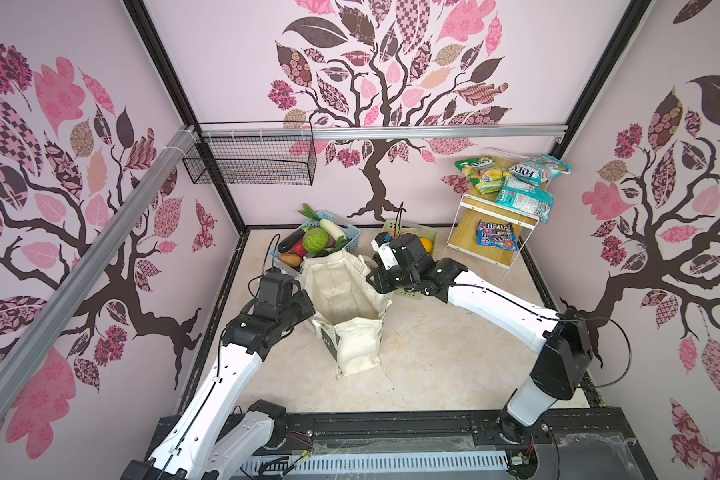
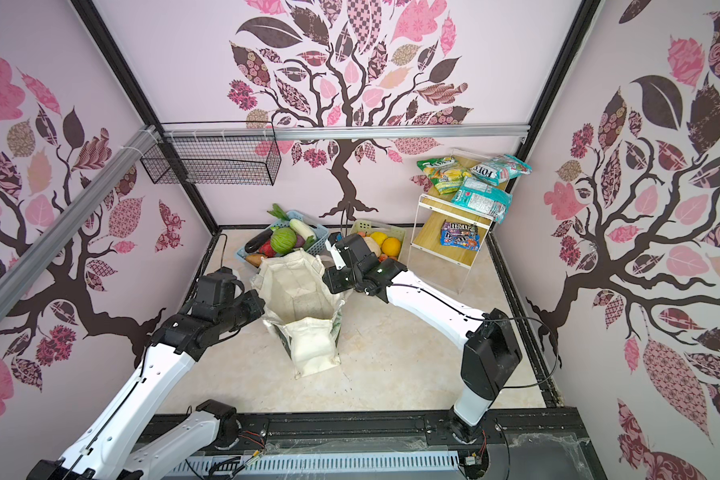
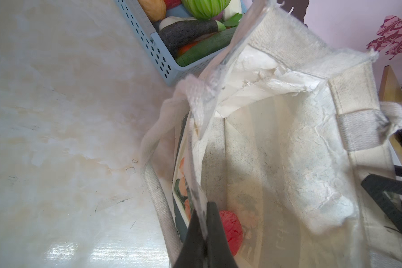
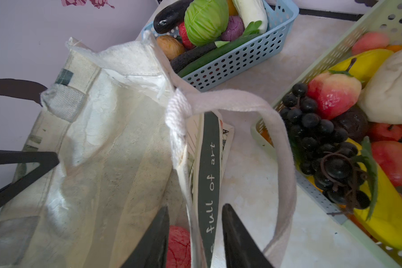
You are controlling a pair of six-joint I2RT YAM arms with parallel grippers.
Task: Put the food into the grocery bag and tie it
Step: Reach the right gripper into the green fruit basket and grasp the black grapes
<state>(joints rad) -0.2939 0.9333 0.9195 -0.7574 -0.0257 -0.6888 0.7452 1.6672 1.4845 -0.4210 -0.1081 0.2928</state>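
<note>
the bag (image 1: 358,347) is pinched at its rim by the shut left jaws, the right jaws are half parted and empty; grapes (image 4: 323,148) at one o'clock should be fetched next.

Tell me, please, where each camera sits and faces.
Top view: high above the robot, looking down at the grocery bag; both arms.
Top view: stereo twin, same grocery bag, arms.
Left wrist: left arm, looking into the bag; left jaws shut on rim.
Right wrist: right arm, facing its mouth; right jaws open.
Shared: both wrists see red food inside.
</note>
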